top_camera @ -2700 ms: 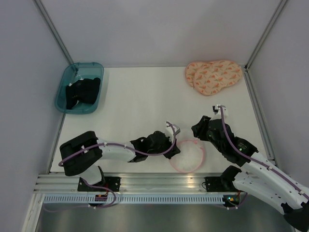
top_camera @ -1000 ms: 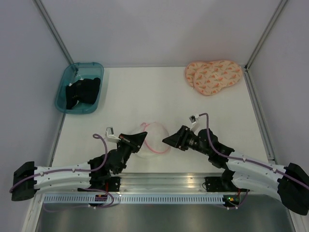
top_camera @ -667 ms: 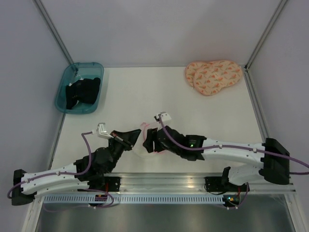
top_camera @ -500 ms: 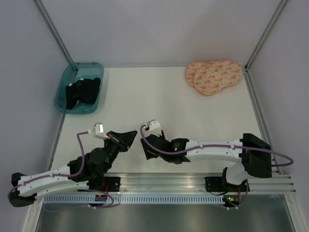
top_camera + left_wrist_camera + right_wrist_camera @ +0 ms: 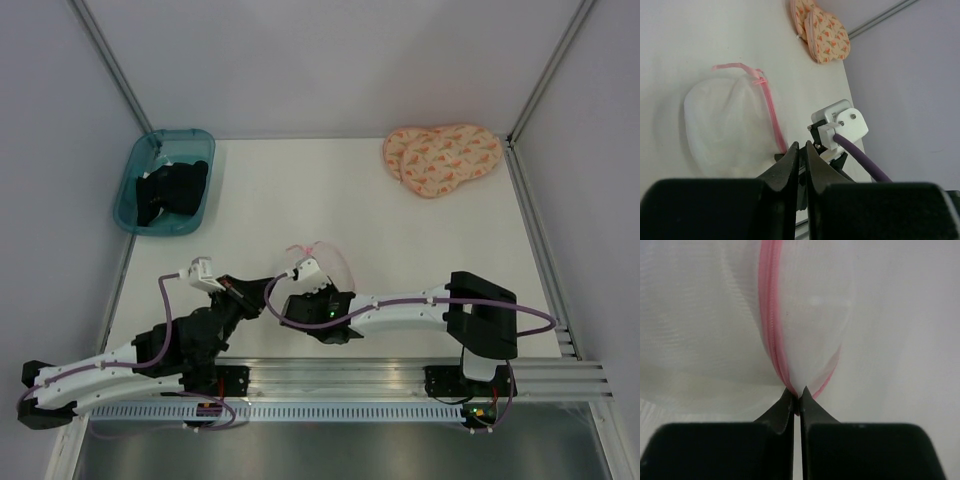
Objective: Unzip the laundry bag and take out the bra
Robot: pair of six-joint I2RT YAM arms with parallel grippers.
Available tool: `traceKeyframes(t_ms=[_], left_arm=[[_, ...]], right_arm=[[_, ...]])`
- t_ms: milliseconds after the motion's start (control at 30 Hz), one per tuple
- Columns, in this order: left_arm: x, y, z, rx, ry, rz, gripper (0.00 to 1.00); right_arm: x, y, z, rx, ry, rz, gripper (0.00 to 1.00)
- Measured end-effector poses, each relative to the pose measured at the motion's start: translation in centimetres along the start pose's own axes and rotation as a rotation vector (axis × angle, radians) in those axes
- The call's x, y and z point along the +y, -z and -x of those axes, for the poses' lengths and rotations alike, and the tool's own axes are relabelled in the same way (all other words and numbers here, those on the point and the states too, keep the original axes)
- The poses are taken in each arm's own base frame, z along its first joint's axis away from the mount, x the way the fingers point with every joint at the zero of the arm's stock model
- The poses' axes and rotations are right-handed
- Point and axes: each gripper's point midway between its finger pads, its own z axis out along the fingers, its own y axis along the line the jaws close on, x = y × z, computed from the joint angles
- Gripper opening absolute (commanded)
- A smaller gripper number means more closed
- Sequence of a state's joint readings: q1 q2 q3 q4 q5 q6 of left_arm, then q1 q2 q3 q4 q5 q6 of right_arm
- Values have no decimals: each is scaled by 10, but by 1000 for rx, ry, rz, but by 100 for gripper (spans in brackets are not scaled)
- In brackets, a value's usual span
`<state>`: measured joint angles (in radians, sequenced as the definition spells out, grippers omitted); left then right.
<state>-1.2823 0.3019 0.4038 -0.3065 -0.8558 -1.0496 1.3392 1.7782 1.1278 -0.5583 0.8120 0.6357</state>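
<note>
The laundry bag (image 5: 326,267), a white mesh pouch with pink edging, lies near the table's front middle. It also shows in the left wrist view (image 5: 727,130) and fills the right wrist view (image 5: 715,315). No bra can be made out through the mesh. My right gripper (image 5: 301,291) (image 5: 800,396) is shut on the pouch's pink zip edge (image 5: 771,325) at its near end. My left gripper (image 5: 267,289) (image 5: 801,146) is shut just left of the right one, with nothing seen between its jaws.
A peach patterned pad (image 5: 442,160) (image 5: 822,35) lies at the back right. A teal bin (image 5: 140,165) with black clothing stands at the back left. The right arm stretches leftward along the front edge. Grey walls close the table in.
The right arm has swung further left and folded, now pinching the pouch's edge. The pouch now shows behind the grippers. The left gripper has drawn back a little.
</note>
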Motion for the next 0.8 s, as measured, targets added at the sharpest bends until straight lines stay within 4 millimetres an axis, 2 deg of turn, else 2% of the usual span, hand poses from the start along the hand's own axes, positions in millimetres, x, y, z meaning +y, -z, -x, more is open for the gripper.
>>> traceKeyframes(t_ms=[200, 233, 433, 533, 633, 667, 700, 767, 800], left_arm=[[2, 0, 1, -8, -4, 8, 14], [3, 0, 2, -12, -7, 12, 16], [13, -7, -1, -27, -107, 63, 24], [7, -8, -2, -16, -142, 48, 36], [-14, -5, -4, 30, -144, -17, 55], [-23, -4, -5, 52, -138, -40, 62], [-35, -2, -7, 84, -131, -71, 74], [-56, 1, -13, 142, -115, -126, 85], [-66, 3, -16, 173, -106, -154, 87]], right_arm=[[-24, 15, -5, -55, 73, 0, 0], [-26, 18, -6, -63, 85, 16, 0], [-49, 54, -5, -208, 137, 103, 0], [-56, 75, -4, -308, 163, 119, 0], [-68, 85, -1, -380, 158, 79, 0], [-74, 86, 0, -398, 149, 52, 1], [-80, 87, 2, -414, 139, 24, 1], [-91, 87, 2, -436, 116, -31, 0], [-97, 87, 2, -446, 105, -56, 0]])
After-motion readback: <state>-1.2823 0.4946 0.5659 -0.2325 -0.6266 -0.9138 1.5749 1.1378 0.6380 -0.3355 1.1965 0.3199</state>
